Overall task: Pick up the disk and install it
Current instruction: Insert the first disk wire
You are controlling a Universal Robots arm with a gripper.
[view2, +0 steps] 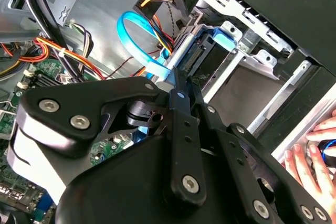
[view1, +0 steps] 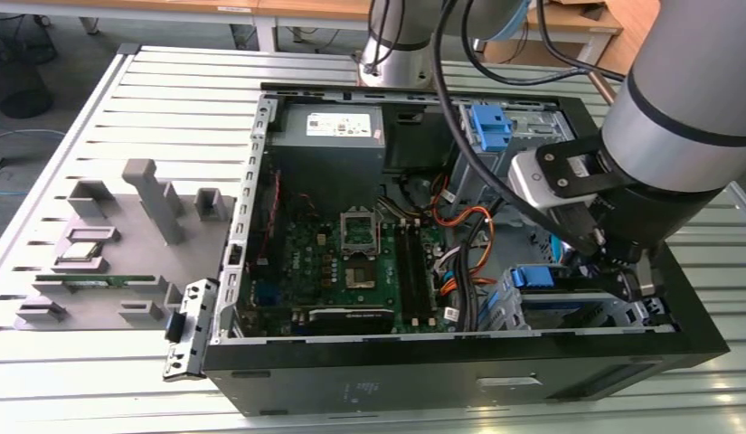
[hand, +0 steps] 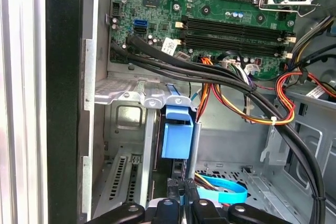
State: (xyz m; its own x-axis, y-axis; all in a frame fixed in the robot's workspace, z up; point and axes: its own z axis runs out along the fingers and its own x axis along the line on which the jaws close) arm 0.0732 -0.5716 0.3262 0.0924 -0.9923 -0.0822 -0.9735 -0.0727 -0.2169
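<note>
Disk (hand: 176, 135) stands on edge in metal drive cage (hand: 123, 95) at case (view1: 469, 380) front corner, blue carrier handle showing in both wrist views and in exterior view. Gripper (hand: 181, 187) just behind disk's rear edge, fingers (view2: 181, 95) drawn close together on thin edge of disk; grip looks pinched, contact partly hidden. Blue flat cable (view2: 137, 35) loops beside disk. Motherboard (view1: 348, 262) lies well apart. Person's hand (view2: 310, 161) rests outside case wall. Case sits on slatted surface (view1: 131, 117).
</note>
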